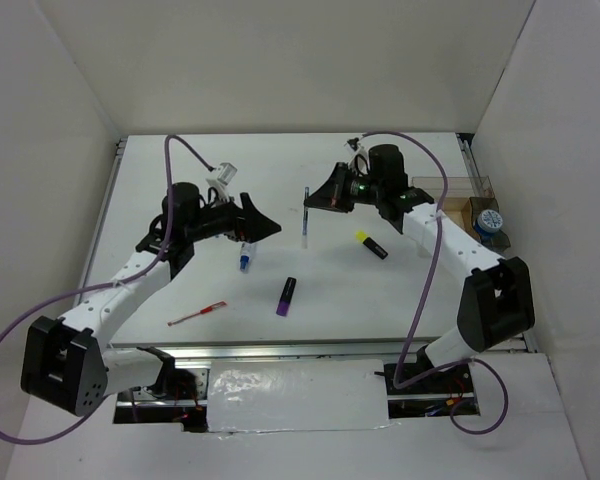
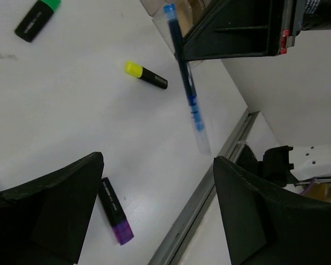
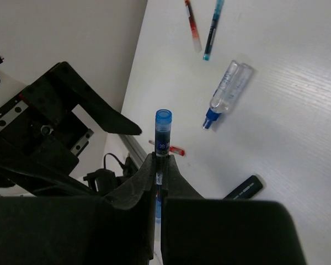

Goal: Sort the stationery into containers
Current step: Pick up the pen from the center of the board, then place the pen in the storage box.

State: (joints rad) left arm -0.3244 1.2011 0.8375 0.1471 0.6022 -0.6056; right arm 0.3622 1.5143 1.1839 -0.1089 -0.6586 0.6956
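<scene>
A: Where is the blue pen?

B: Mid-desk in the overhead view, pinched in the right pincer; the jaws are closed on the barrel just below the blue cap, as the right wrist view shows; it looks clear of the desk, though I cannot be sure.

A: Which way does it lie?

B: Its long axis runs 12 to 6 o'clock from above; the cap is at 12, and the long clear end trails toward 6, well past the fingers.

A: And the left pincer?

B: Wide open and holding nothing; it sits at 9 o'clock of the pen, with the white-blue tube on the desk at its 6 o'clock.

A: So what makes this step go well?

B: I judge it a handover to the open left pincer; the grip is near one end, so the tail may swing; move slowly.

A: Anything at the handover?

B: Turn the left wrist until its jaws lie across the barrel; bring the pen between the fingers first; open the right pincer only when the left has closed, since the pen may fall otherwise.
</scene>
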